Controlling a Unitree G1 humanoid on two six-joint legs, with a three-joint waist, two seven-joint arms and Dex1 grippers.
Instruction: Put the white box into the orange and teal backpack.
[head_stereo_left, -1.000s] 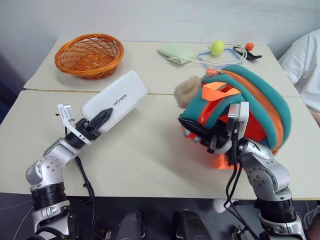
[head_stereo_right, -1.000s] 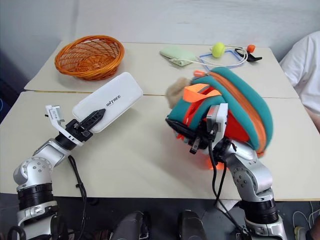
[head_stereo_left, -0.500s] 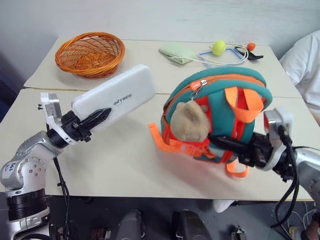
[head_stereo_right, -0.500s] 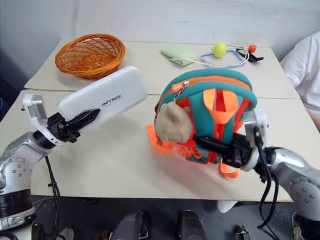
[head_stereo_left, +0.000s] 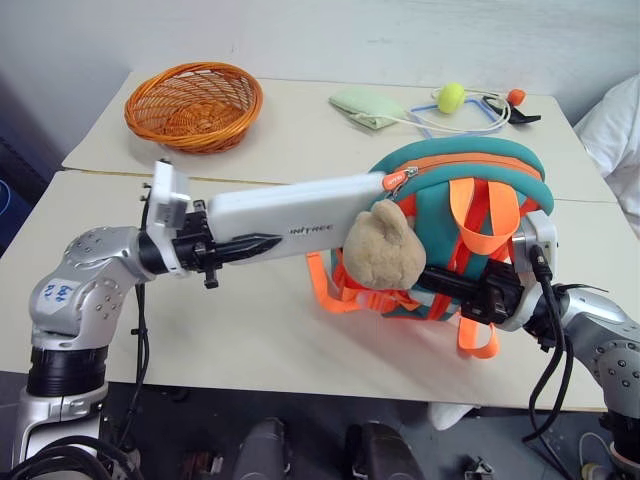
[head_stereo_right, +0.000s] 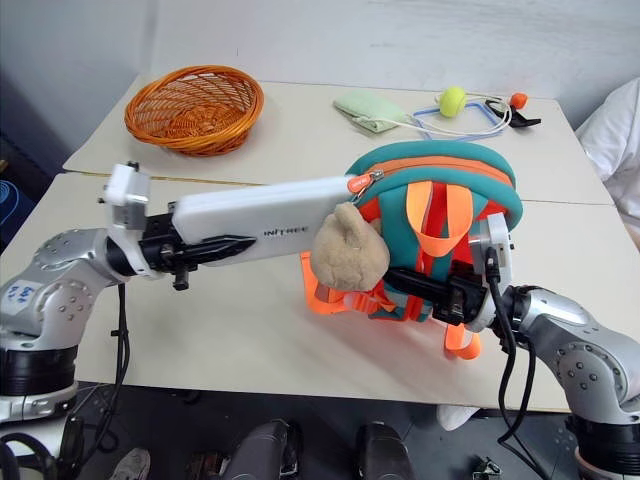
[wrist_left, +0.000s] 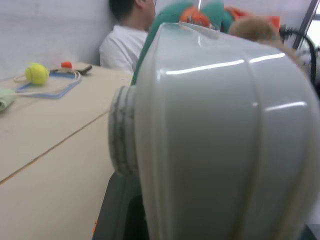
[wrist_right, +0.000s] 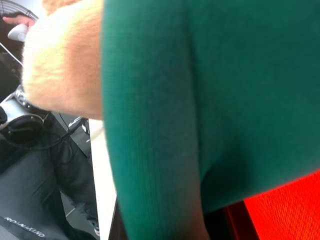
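Observation:
The white box (head_stereo_left: 300, 208) hangs level above the table, with my left gripper (head_stereo_left: 243, 243) shut on its near end. Its far end meets the side of the orange and teal backpack (head_stereo_left: 490, 165) by the zipper pull, behind the tan plush toy (head_stereo_left: 385, 250). Whether the tip is inside I cannot tell. My right gripper (head_stereo_left: 452, 284) is shut on the backpack's lower front among the orange straps and holds it upright. The left wrist view has the box (wrist_left: 220, 125) up close. In the right wrist view are the backpack's teal fabric (wrist_right: 200, 100) and the plush (wrist_right: 60, 65).
An orange wicker basket (head_stereo_left: 195, 103) stands at the back left. At the back right lie a pale green pouch (head_stereo_left: 365, 105), a yellow ball (head_stereo_left: 450, 96) and a blue cord. A person in a white shirt (head_stereo_left: 615, 125) sits at the right edge.
My left gripper has swung the box up and to the right, levelling it until its end reached the backpack. My right gripper has turned the backpack upright and drawn it slightly right.

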